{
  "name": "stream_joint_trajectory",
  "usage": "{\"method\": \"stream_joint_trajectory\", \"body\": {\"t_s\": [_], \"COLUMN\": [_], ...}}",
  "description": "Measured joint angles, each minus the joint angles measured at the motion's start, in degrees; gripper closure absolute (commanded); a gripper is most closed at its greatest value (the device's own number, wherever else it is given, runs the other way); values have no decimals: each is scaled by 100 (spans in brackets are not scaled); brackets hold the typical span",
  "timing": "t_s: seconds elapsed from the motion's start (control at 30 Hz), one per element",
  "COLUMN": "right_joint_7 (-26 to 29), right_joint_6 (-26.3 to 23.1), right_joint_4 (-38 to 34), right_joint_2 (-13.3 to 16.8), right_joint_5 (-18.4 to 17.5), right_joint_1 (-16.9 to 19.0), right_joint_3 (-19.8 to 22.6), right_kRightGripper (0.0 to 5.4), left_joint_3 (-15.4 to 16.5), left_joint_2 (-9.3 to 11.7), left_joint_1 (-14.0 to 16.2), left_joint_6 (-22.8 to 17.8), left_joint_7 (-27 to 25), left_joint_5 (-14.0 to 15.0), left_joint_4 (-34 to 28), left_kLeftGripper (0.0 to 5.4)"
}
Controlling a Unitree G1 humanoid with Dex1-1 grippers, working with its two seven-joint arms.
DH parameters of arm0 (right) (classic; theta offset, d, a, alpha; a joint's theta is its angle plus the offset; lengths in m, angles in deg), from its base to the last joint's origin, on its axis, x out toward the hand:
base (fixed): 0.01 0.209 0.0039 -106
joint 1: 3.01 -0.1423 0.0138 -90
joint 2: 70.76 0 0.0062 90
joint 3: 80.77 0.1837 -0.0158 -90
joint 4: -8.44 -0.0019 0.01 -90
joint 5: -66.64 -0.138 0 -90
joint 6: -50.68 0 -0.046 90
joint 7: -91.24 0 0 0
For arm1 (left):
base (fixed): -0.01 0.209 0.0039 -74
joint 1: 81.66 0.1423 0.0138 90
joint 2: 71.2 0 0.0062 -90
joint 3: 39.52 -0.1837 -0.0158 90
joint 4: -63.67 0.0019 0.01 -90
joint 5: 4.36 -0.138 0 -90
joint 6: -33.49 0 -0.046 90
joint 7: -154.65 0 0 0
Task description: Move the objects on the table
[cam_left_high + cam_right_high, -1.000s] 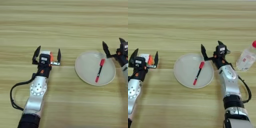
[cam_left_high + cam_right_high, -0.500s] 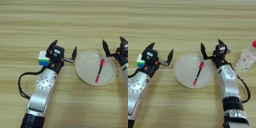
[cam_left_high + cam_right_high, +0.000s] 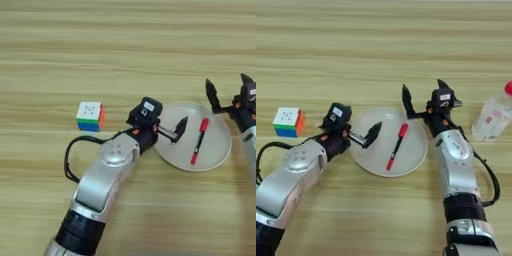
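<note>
Jaws on my left gripper [image 3: 162, 127] stand spread and hold nothing, one black finger reaching over the near-left rim of the round pale plate [image 3: 220, 150] toward the slim red marker pen [image 3: 198, 140] lying slantwise in it. To take it well, I judge I should turn the wrist so the fingers straddle the pen across its length, near the middle, then come down without nudging the plate. The small multicoloured puzzle cube [image 3: 90, 116] with a white top sits on the light wood-grain tabletop [image 3: 125, 45] to my left, apart. Beyond the plate's far rim my right gripper [image 3: 423, 100] hovers, spread and empty, beside a clear plastic bottle [image 3: 492, 114].
</note>
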Motion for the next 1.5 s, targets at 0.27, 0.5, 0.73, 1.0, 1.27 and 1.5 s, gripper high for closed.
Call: {"method": "stream_joint_trajectory", "body": {"t_s": [0.27, 0.5, 0.73, 1.0, 1.27, 1.5], "right_joint_7": [-88, -99, -106, -108, -191, -209], "right_joint_6": [-1, -5, -38, -131, -151, -195], "right_joint_4": [-6, -77, -130, -206, -265, -358], "right_joint_2": [-49, -68, -84, -125, -160, -197], "right_joint_5": [12, 13, 13, 12, 13, 14], "right_joint_1": [0, 1, 3, 30, 56, 74], "right_joint_3": [-9, -25, -38, -42, -69, -123], "right_kRightGripper": [4, 4, 4, 4, 4, 4], "left_joint_3": [-154, -398, -573, -892, -1077, -1149], "left_joint_2": [-1, -106, -191, -284, -293, -292], "left_joint_1": [-230, -693, -915, -1133, -1176, -1183], "left_joint_6": [-360, -356, -356, -356, -350, -335], "left_joint_7": [68, 154, 247, 350, 468, 474], "left_joint_5": [151, 166, 178, 171, 110, -27], "left_joint_4": [647, 1054, 1192, 1330, 1669, 1945], "left_kLeftGripper": [0, 0, 0, 0, 0, 0]}}
